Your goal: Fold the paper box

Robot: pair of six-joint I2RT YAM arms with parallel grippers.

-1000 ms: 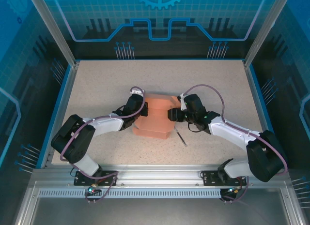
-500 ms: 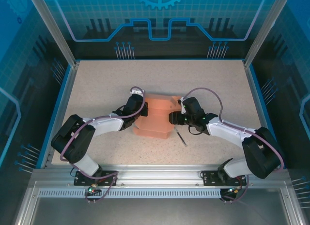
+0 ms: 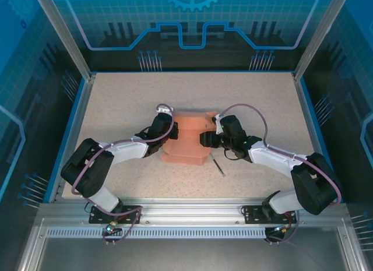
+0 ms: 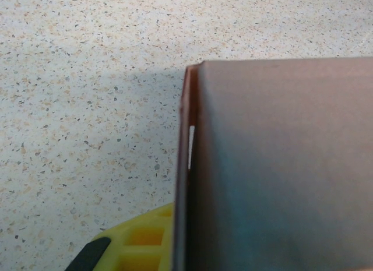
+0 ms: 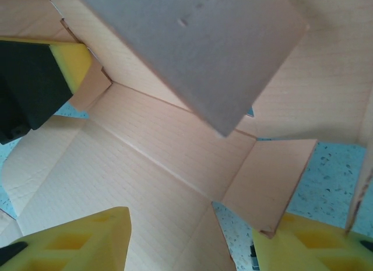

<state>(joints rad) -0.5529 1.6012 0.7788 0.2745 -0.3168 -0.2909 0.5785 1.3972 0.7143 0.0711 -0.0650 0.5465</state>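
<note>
The salmon-pink paper box point(image 3: 187, 144) lies partly folded at the table's middle between both arms. My left gripper point(image 3: 169, 133) is at the box's left side. In the left wrist view it point(image 4: 183, 245) is shut on an upright wall of the paper box point(image 4: 280, 166); one yellow finger point(image 4: 140, 239) shows left of the wall and the other is hidden behind it. My right gripper point(image 3: 206, 137) reaches into the box's right side. In the right wrist view it point(image 5: 192, 239) is open over the inner panels of the paper box point(image 5: 157, 148), and a small flap point(image 5: 268, 183) touches its right finger point(image 5: 315, 247).
A thin dark stick point(image 3: 218, 166) lies on the speckled tabletop point(image 3: 116, 102) just right of the box's near corner, on the near side of the right gripper. Blue raised edges border the table point(image 3: 81, 116). The left gripper's finger point(image 5: 35, 78) shows at the upper left in the right wrist view.
My right gripper dipped towards the near side, then came back up and slightly left against the box's right side. The left arm and its grip have not moved.
</note>
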